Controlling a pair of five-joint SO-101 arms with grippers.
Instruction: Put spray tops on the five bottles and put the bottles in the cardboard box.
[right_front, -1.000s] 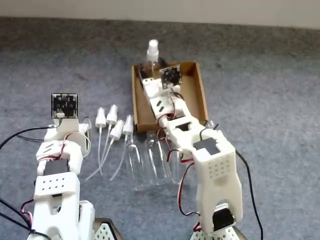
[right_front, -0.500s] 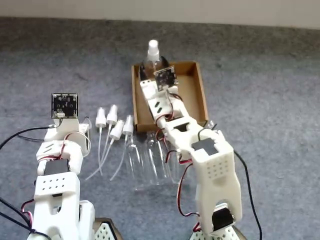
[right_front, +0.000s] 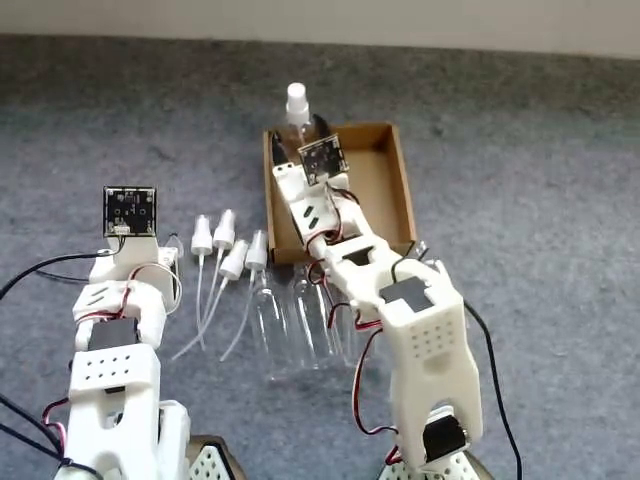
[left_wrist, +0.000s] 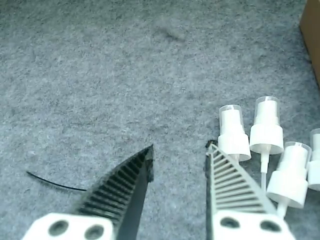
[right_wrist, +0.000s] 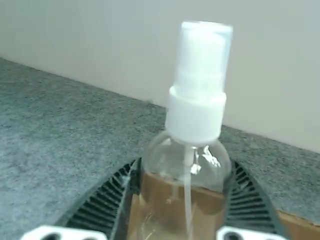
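My right gripper (right_front: 298, 142) is opening around a clear bottle (right_front: 297, 125) that has a white spray top (right_front: 297, 99) fitted. The bottle is upright at the far left corner of the cardboard box (right_front: 403, 190). In the right wrist view the bottle (right_wrist: 186, 167) sits between the black fingers (right_wrist: 245, 192), with its spray top (right_wrist: 197, 85) above. Several loose spray tops (right_front: 226, 243) lie left of the box, and several clear bottles (right_front: 290, 318) lie on their sides in front of it. My left gripper (left_wrist: 177, 155) is open over bare carpet beside the spray tops (left_wrist: 265, 131).
The table is covered in grey carpet (right_front: 520, 150). A pale wall runs along its far edge (right_wrist: 75, 35). The right arm's body (right_front: 425, 340) stretches over the lying bottles. A thin black wire (left_wrist: 50, 182) lies on the carpet near the left gripper.
The right gripper has begun to open around the bottle at the box's far left corner. The left arm has not moved.
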